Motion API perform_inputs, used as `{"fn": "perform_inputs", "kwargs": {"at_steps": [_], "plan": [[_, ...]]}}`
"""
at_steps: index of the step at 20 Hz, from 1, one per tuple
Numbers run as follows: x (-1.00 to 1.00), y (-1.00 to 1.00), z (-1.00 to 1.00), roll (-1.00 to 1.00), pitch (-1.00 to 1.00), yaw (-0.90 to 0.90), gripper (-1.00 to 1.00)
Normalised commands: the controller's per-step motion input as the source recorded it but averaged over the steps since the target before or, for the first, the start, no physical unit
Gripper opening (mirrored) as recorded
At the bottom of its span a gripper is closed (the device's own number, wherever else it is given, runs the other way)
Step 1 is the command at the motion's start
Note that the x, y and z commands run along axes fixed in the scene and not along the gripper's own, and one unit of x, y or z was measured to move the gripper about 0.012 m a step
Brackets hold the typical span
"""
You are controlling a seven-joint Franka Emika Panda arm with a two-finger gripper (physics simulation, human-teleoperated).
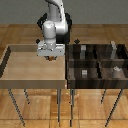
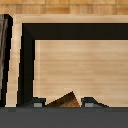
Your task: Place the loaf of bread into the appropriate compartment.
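The loaf of bread (image 1: 50, 58) (image 2: 63, 99) is a tiny orange-brown lump. My gripper (image 1: 50, 57) (image 2: 62, 103) is shut on it, and it sits pinched between the two fingertips (image 2: 37, 103). The gripper holds it over the light-tan tray (image 1: 20, 70), near the tray's side wall that faces the bin. The compartment (image 1: 91, 76) is the dark striped cell with a small pale-grey cube (image 1: 84, 73). It is the near cell of the four-cell bin next to the tray, toward the exterior view's right of my gripper.
The neighbouring near cell holds a whitish lumpy object (image 1: 116, 70). The two far cells hold small grey items (image 1: 82, 49). The tray's raised wall (image 2: 27, 65) and the bin's dark edge (image 2: 5, 55) stand between the gripper and the cells.
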Motion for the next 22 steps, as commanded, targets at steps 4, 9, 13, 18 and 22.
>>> {"fn": "perform_inputs", "kwargs": {"at_steps": [4, 9, 13, 18, 22], "plan": [[0.0, 1.0, 0.0, 0.0, 0.0, 0.0, -1.0], [0.0, 1.0, 0.0, 0.0, 0.0, 0.0, -1.0], [0.0, 1.0, 0.0, 0.0, 0.0, 0.0, -1.0], [0.0, 0.6, 0.0, 0.0, 0.0, 0.0, 1.0], [0.0, 0.0, 0.0, 0.0, 0.0, 0.0, 1.0]]}}
